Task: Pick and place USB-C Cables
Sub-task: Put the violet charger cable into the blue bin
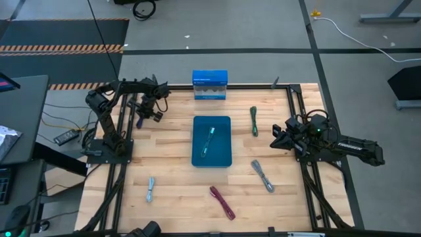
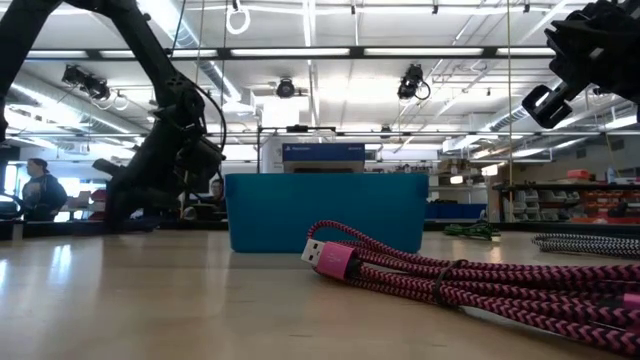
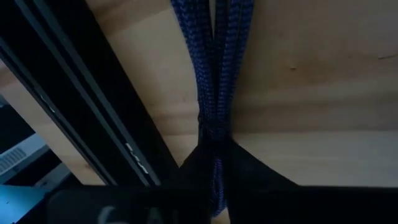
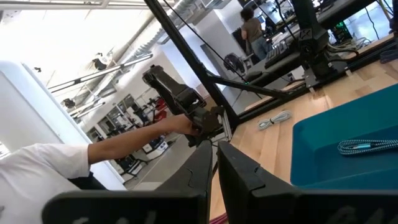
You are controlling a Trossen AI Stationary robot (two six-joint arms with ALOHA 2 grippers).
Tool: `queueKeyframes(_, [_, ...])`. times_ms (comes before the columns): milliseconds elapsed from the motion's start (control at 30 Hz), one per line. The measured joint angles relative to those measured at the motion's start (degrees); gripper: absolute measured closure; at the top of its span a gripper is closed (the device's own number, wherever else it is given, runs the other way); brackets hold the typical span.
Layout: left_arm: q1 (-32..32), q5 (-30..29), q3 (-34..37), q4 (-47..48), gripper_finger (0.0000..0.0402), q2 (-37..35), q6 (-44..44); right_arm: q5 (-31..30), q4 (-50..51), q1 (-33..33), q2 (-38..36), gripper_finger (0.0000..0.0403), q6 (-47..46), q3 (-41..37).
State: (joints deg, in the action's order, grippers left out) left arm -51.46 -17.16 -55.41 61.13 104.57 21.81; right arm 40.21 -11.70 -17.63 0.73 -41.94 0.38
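My left gripper (image 1: 141, 113) is at the table's far left, pointing down and shut on the purple cable bundle (image 1: 139, 122). A teal cable (image 1: 208, 140) lies inside the blue tray (image 1: 223, 158) at mid-table. The green cable (image 1: 254, 122), grey cable (image 1: 263, 176), magenta cable (image 1: 222, 201) and pale blue cable (image 1: 150, 189) lie flat on the wood. My right gripper (image 1: 276, 137) hangs raised over the right side, next to the green cable; its fingers (image 4: 205, 168) are shut on nothing. My left gripper pinches the purple cable bundle (image 3: 214, 134) between its two fingers (image 3: 249, 171), coming from above. The strands draw together where the fingers meet them and run on ahead over the wood. The bundle is still lying on the table.
A blue box (image 1: 210, 85) stands at the far edge behind the tray. Black frame rails (image 1: 293, 112) border the table on its left and right sides. Bare wood lies between the tray and the left arm. People show in the room beyond the table (image 4: 252, 28).
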Motion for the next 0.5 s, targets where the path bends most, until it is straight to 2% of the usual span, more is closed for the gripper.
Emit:
queueKeyframes(367, [2.46, 0.80, 0.02, 2.03, 0.0389, -0.23, -0.74, 0.00, 0.00, -0.01, 0.00, 0.0370, 0.55, -0.01])
queueKeyframes(500, [3.68, 4.33, -0.09, 1.43, 0.0389, -1.54, -1.47, -0.02, 0.00, -0.02, 0.00, 0.0370, 1.46, 0.01])
